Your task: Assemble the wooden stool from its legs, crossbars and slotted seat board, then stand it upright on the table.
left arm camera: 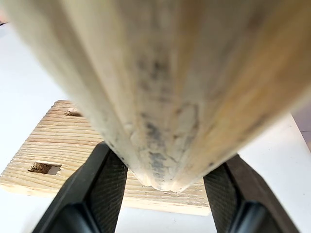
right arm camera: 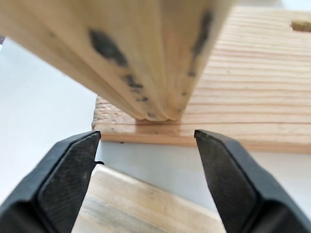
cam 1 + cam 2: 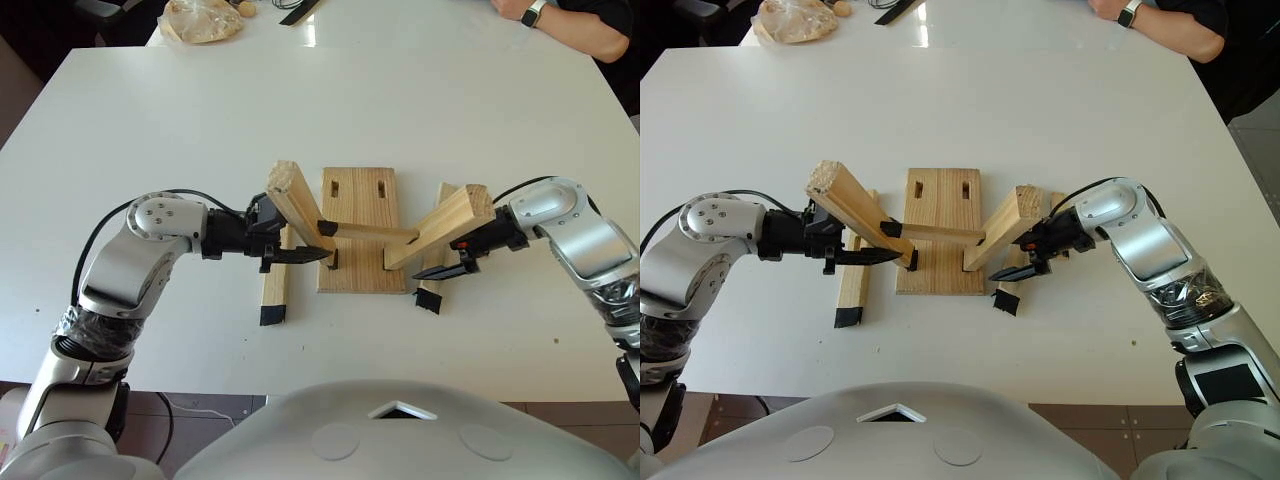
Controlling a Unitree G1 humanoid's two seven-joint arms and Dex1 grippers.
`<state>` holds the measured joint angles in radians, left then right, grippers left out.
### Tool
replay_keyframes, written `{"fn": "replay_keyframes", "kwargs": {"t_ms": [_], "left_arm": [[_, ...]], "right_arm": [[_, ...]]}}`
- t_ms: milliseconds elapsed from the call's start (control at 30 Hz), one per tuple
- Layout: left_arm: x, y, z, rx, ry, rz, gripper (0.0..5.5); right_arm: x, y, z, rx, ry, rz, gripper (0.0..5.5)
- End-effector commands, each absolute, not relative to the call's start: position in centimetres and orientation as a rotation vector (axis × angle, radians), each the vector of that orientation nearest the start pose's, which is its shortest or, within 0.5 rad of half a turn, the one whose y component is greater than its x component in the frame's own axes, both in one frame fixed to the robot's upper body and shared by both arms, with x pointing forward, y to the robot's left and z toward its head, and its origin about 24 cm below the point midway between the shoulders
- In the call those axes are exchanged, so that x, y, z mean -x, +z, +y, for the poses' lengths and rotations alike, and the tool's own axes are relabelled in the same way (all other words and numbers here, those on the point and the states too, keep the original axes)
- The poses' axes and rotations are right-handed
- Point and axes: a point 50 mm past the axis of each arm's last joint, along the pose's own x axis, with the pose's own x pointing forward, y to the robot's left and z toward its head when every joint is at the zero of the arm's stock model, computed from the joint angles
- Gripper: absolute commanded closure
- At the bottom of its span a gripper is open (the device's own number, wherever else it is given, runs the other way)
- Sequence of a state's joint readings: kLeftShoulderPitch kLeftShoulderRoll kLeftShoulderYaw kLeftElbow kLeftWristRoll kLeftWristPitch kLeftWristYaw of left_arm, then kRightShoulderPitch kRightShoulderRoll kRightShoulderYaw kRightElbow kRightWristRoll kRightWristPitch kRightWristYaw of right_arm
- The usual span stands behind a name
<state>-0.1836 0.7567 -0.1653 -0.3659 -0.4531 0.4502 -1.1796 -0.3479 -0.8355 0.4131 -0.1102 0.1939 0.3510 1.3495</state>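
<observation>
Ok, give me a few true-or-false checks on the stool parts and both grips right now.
1. The seat board lies flat on the table. True.
2. The left gripper is shut on the left leg. True.
3. The right gripper clamps the right leg. False: its fingers stand apart, with gaps beside the leg's end.
4. A crossbar spans between the two tilted legs. True.
5. No leg lies loose on the table. False: a flat leg lies left of the board, and a second flat leg lies right of it.
</observation>
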Motion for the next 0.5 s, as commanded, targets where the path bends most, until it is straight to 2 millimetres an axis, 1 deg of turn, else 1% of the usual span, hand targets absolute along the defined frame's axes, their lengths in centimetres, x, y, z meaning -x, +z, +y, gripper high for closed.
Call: {"fn": "replay_keyframes", "kwargs": {"t_ms": [33, 267, 367, 500], "left_arm": [[-21.8, 11.3, 15.8, -0.334, -1.486, 0.35, 3.33], [-20.1, 8.6, 15.7, -0.456, -1.492, 0.444, 3.43], [-19.9, 8.2, 15.6, -0.481, -1.483, 0.459, 3.43], [-20.4, 8.1, 15.9, -0.519, -1.461, 0.479, 3.44]], "right_arm": [[-24.4, 9.6, -16.4, 0.6, 1.57, 0.527, 1.93], [-24.6, 9.8, -16.2, 0.607, 1.558, 0.512, 1.93], [-24.6, 10.0, -16.1, 0.613, 1.559, 0.505, 1.93], [-24.8, 10.3, -16.0, 0.621, 1.556, 0.497, 1.93]]}}
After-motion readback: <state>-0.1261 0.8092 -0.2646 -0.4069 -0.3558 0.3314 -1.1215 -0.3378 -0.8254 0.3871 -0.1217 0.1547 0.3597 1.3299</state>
